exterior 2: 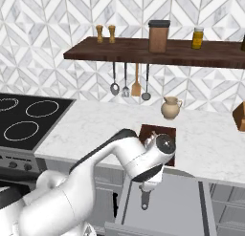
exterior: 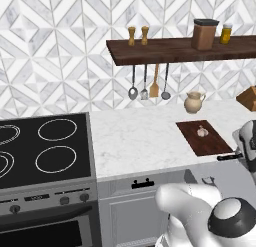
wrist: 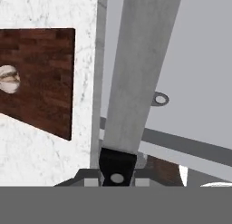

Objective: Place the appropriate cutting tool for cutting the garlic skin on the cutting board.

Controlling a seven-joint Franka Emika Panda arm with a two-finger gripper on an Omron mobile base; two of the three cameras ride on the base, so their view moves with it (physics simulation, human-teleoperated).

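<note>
Right base view: arm bent low, claw clenched on knife over open drawer; cutting board behind.

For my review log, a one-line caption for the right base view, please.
White arm reaches down over an open grey drawer, below the dark reddish-brown rectangular wooden cutting board on the white marble counter.

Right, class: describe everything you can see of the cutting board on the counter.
The cutting board is a flat, dark reddish-brown rectangle with a wood grain look. It lies flat on the white marble counter, near its front edge, in front of the beige jug and apart from it. The small off-white garlic rests on its surface, towards the back. Nothing else touches it.
</note>
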